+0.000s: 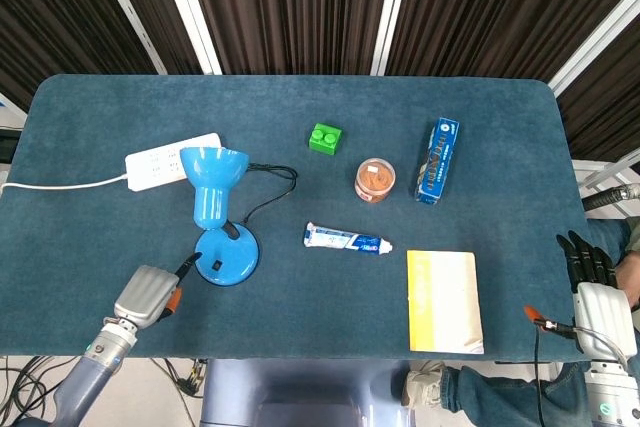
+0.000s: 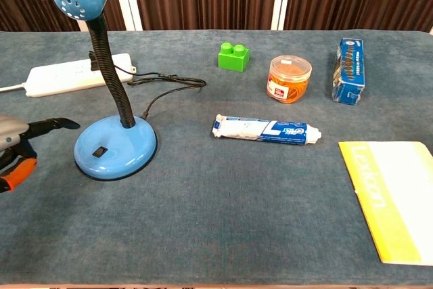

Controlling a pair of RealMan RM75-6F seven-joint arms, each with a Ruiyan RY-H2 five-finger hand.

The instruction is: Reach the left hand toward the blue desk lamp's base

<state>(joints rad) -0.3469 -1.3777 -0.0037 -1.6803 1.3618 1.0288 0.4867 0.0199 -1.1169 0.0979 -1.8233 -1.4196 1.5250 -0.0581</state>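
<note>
The blue desk lamp stands left of the table's middle, its round base (image 1: 227,256) (image 2: 116,147) flat on the cloth with a black switch on top. Its shade (image 1: 212,169) points toward the back of the table on a black gooseneck. My left hand (image 1: 153,293) (image 2: 19,144) hovers just left of the base, holding nothing, a dark finger (image 2: 57,124) stretched toward the base's rim without touching it. My right hand (image 1: 592,290) hangs off the table's right front corner, fingers apart and empty.
A white power strip (image 1: 170,160) lies behind the lamp, its black cord (image 2: 166,86) looping right. A green brick (image 1: 324,137), an orange jar (image 1: 375,179), a blue box (image 1: 437,159), a toothpaste tube (image 1: 347,239) and a yellow-white booklet (image 1: 444,300) lie to the right.
</note>
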